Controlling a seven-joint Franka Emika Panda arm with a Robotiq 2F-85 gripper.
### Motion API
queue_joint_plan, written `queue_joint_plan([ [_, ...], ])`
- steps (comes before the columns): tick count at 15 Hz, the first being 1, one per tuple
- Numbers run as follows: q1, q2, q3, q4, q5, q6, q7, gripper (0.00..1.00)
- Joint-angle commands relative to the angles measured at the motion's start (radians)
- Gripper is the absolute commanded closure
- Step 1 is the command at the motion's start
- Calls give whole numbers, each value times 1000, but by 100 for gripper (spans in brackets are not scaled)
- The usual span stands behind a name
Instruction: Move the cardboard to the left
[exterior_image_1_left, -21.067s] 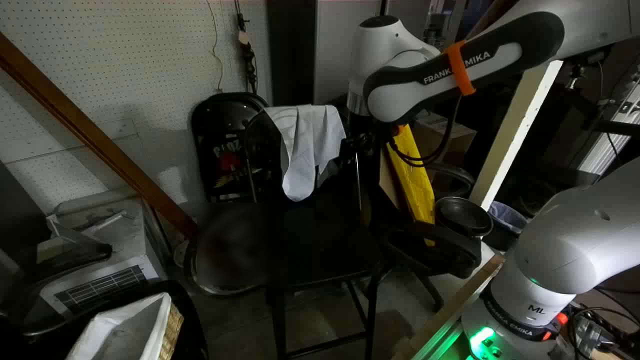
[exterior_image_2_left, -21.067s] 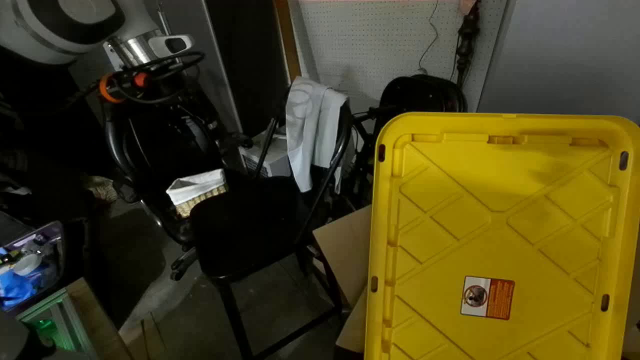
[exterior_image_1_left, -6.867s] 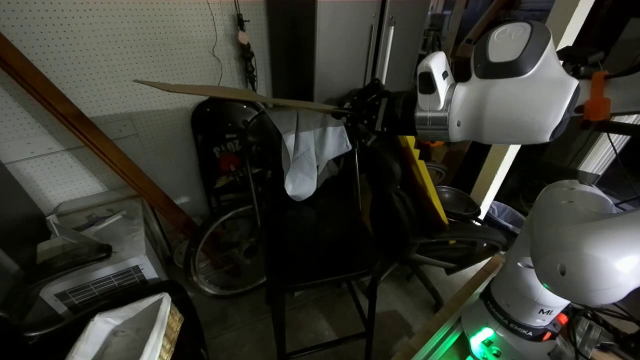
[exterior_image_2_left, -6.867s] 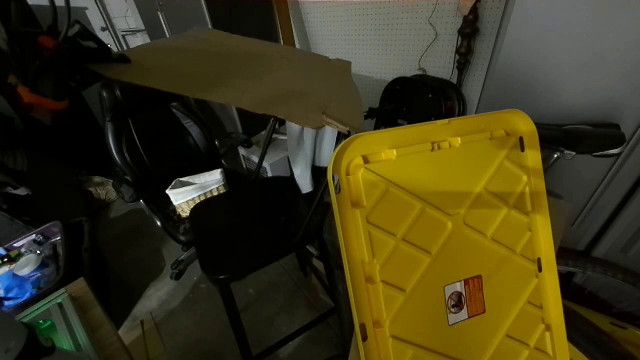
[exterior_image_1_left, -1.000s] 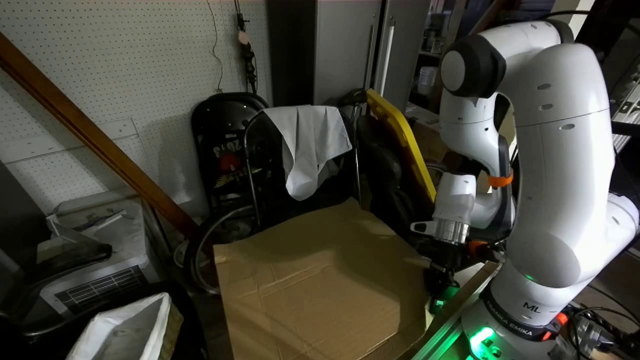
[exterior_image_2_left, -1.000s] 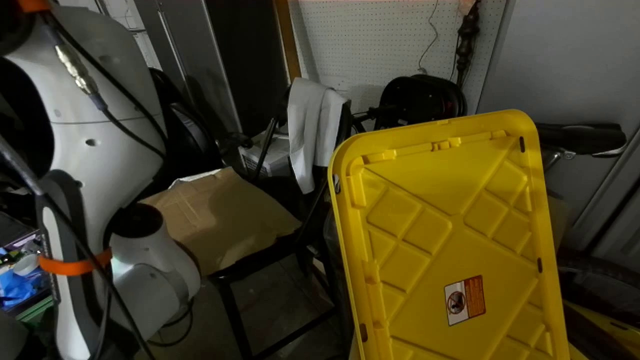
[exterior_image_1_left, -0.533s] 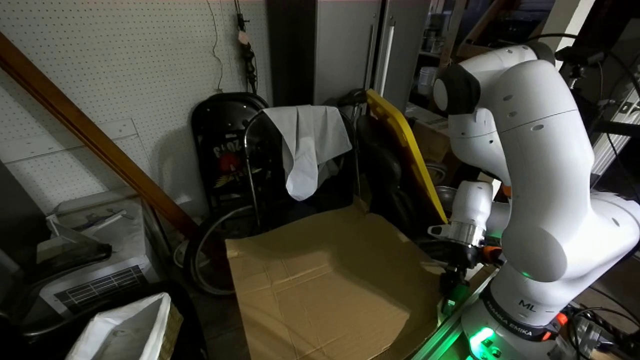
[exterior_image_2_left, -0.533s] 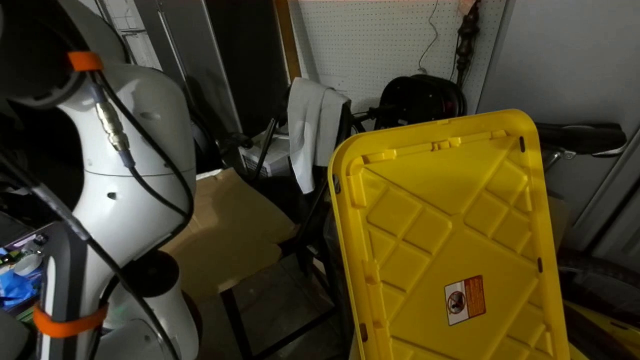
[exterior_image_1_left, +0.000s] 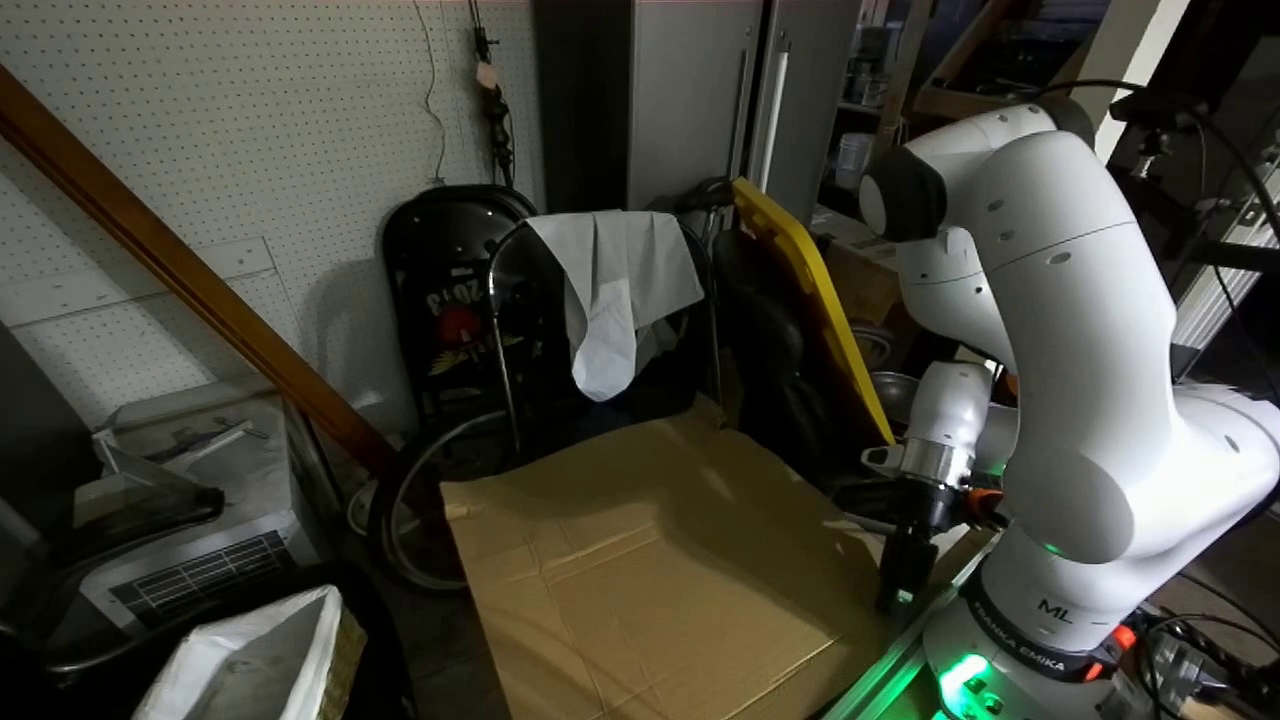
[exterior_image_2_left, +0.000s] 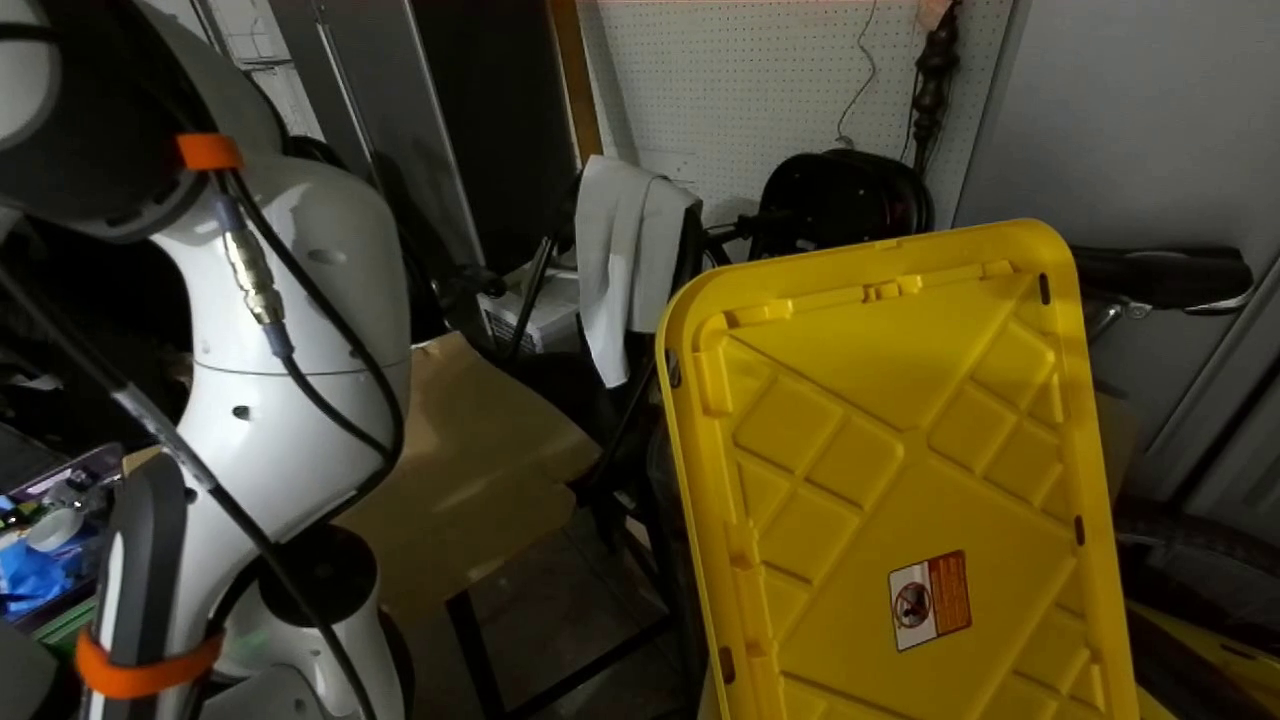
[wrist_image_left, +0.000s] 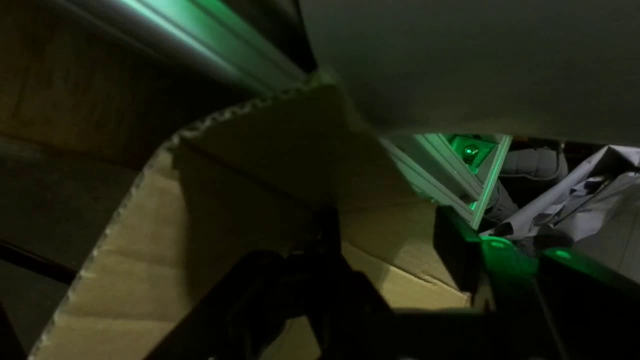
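Cardboard (exterior_image_1_left: 650, 560), a large creased tan-brown sheet, lies across the seat of the black chair (exterior_image_2_left: 478, 655). I have my black two-fingered gripper (wrist_image_left: 386, 214), fingers spread, beside that chair at the sheet's edge.

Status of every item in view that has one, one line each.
claw: open
chair: upright, seat mostly covered
cardboard: lying across the chair's seat, creased, slightly bowed
cloth: draped over the chair's back
yellow lid: steeply tilted
basket: open-topped, white-lined
beam: slanted
grey doors: look shut
base light: lit green
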Motion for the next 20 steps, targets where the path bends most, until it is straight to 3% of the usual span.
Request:
queue_joint_plan([
  [1,-10,-40,-69,-21,-8,0,4,15],
  [3,-10,-74,-119,-41,-20,-24,0,1],
  [11,8,-295,-414,-154,-112,-84,-38,0],
  [13,-32,-376,-466,-99,-185,-67,-25,0],
  [16,63,-523,-642,-145,-277,-95,-41,0],
  [17,126,-467,-696,-93,-206,-51,-108,0],
  [20,253,-562,-880,-93,-208,-59,-179,0],
])
